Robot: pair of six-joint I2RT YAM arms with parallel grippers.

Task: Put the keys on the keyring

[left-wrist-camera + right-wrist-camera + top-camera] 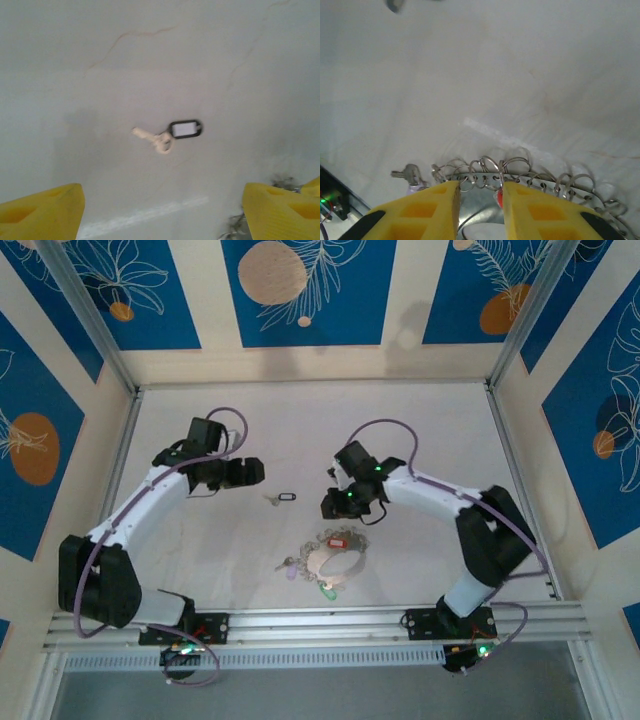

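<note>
A silvery key with a black, white-labelled tag (172,133) lies alone on the white table (283,498). My left gripper (162,200) hovers just left of it (248,472), jaws wide open and empty. The keyring (540,182) is a grey metal band fringed with small wire rings, lying near the front of the table (336,558). Keys with red (336,539), lilac (290,570) and green (326,589) tags hang around it. My right gripper (480,187) stands over the keyring's far edge (338,510), jaws a narrow gap apart. The red tag (499,198) sits by the right finger.
The aluminium rail (320,620) carrying both arm bases runs along the near edge. Metal frame posts (125,440) and patterned blue walls enclose the table on three sides. A silvery key (409,173) lies flat left of the keyring.
</note>
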